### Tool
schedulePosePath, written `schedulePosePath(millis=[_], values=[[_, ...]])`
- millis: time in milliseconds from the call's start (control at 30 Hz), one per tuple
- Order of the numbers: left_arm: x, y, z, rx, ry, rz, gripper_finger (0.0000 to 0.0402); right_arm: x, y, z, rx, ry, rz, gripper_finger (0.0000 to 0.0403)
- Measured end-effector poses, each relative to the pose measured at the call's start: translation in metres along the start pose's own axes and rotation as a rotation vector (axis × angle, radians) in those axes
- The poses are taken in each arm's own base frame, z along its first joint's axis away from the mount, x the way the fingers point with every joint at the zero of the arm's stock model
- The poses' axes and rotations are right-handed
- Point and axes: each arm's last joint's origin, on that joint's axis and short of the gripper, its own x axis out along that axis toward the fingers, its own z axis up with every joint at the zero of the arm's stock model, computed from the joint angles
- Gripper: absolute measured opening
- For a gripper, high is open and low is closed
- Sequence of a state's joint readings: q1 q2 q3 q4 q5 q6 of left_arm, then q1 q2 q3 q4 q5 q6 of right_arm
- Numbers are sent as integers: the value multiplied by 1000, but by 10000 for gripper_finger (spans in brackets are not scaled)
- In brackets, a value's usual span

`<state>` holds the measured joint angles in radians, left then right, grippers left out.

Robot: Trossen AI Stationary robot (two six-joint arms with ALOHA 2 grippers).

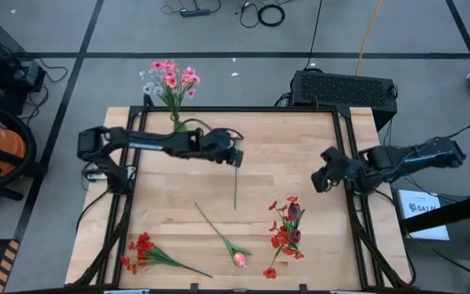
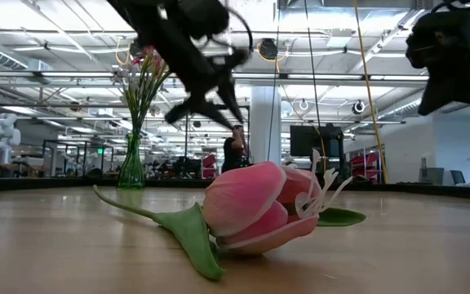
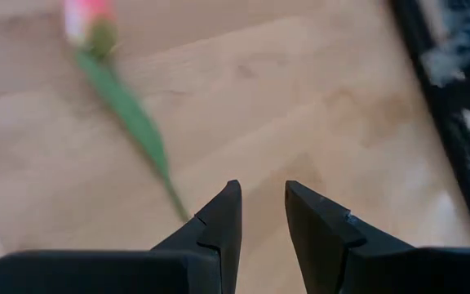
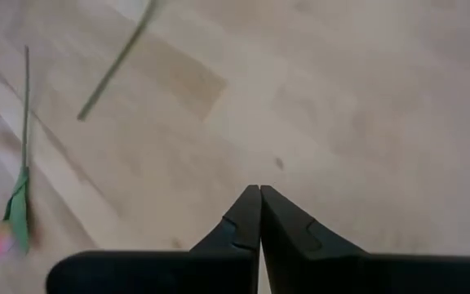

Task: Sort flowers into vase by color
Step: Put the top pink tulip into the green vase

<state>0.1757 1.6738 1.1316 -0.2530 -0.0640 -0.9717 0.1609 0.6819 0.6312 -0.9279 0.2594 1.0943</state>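
A green glass vase (image 1: 178, 125) (image 2: 130, 167) stands at the table's far edge and holds pink and white flowers (image 1: 170, 77). A pink tulip (image 1: 239, 260) (image 2: 251, 208) (image 3: 88, 20) (image 4: 2, 237) lies on its side near the front edge. Red clusters (image 1: 141, 253) lie at the near left. More red flowers with a dark tulip bud (image 1: 288, 233) lie at the near right. A thin bare stem (image 1: 235, 188) (image 4: 113, 65) shows mid-table. My left gripper (image 1: 235, 157) (image 3: 261, 192) hangs open above the table's middle, nothing between its fingers. My right gripper (image 1: 323, 181) (image 4: 259, 192) is shut and empty, above the right side.
A black metal frame (image 1: 345, 147) edges the wooden table. A black box (image 1: 345, 88) sits just beyond the far right corner. Bare wood (image 1: 300, 155) lies between the two grippers.
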Motion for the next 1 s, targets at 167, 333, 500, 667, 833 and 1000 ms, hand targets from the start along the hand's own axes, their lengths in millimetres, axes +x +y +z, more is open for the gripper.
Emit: schedulePosePath(millis=[167, 333, 500, 667, 833, 1000], values=[[31, 21, 11, -114, 31, 66, 102, 5, 1, 12, -59, -54, 4, 1], [51, 13, 25, -120, 37, 115, 102, 8, 3, 17, -148, -29, 38, 1], [67, 5, 36, -85, 68, 268, 102, 10, 2, 20, -207, -16, 37, 1], [74, 4, 41, -82, 118, 390, 102, 11, 1, 20, -216, -17, 33, 1], [85, 10, 42, -90, 132, 419, 102, 11, 2, 20, -247, -17, 31, 1], [100, 20, 35, -90, 161, 461, 102, 11, 2, 21, -253, -21, 36, 1]])
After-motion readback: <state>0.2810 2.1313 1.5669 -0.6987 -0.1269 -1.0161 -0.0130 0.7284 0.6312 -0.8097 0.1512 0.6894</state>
